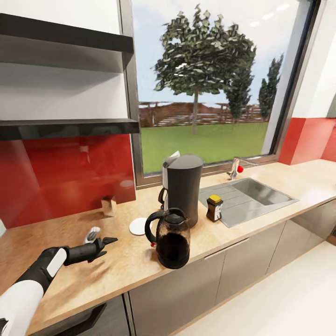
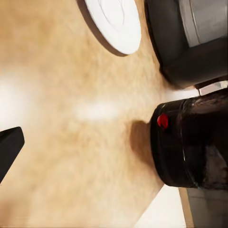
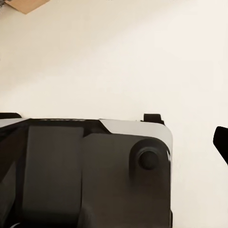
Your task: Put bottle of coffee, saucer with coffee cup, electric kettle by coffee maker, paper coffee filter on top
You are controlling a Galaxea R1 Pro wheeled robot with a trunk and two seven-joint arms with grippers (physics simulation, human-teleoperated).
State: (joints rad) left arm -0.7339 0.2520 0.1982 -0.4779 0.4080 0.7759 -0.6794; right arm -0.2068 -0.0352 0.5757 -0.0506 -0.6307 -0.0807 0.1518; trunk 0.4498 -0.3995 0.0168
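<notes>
Place: home kitchen.
Worktop: tan wood-look countertop [image 1: 261, 219] over grey cabinets [image 1: 186, 294].
Fittings: steel sink [image 1: 261, 192], red splashback [image 1: 70, 177], wall shelves [image 1: 65, 127].
Appliances: coffee maker [image 1: 183, 189], kettle [image 1: 171, 239].
Window: garden view [image 1: 205, 93].

The kettle [image 1: 171, 238] hides the coffee maker's [image 1: 183, 186] lower front. The saucer [image 2: 115, 21], at the left wrist frame's top, is cut by the edge. The small object [image 1: 108, 205] at mid-left is too blurred to identify.

The right wrist camera looked down on pale floor [image 3: 118, 61] above the robot's dark grey base [image 3: 85, 175]; one black fingertip [image 3: 222, 142] showed.
</notes>
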